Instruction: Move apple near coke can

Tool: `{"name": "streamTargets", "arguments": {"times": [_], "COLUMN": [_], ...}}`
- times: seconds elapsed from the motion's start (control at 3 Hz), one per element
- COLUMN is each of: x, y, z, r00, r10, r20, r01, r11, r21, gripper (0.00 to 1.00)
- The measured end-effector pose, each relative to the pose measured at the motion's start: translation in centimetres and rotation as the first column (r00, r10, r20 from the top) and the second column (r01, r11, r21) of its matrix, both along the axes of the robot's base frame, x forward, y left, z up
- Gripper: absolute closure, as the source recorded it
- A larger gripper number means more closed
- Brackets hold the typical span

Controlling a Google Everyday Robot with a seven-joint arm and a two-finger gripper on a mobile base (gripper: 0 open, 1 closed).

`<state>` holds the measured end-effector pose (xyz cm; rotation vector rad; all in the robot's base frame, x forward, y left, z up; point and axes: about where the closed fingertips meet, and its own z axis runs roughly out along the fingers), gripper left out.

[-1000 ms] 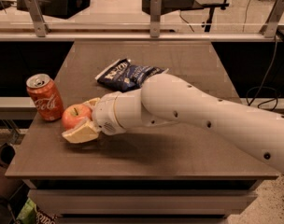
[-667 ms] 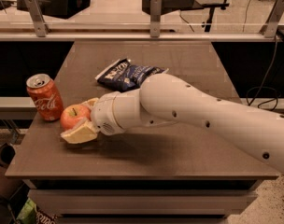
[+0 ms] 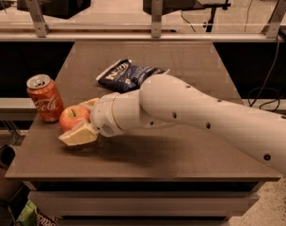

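The apple (image 3: 72, 117), small, round and red-orange, sits low at the table's left side, just right of the coke can (image 3: 45, 98). The can stands upright, red with white script and a silver top, a small gap from the apple. My gripper (image 3: 73, 121) reaches in from the right on a thick white arm. Its pale fingers (image 3: 80, 135) straddle the apple, one in front and one behind, and are opening around it. The apple's underside and the table under it are hidden by the front finger.
A dark blue chip bag (image 3: 129, 74) lies behind my arm at mid-table. The brown table (image 3: 157, 159) ends close to the can on the left and has a front edge below the gripper. A railing with posts runs along the back.
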<state>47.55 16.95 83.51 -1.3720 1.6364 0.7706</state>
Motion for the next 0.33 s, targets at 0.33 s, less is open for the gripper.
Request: {"name": "streamTargets", "arguments": {"times": [0.33], "x": [-0.11], "y": [0.13], "z": [0.05], "r00": [1.0], "r10": [0.003], "r20": [0.001], "r01": [-0.003], "r11": [1.0], "r21": [-0.001], "gripper": [0.0]}}
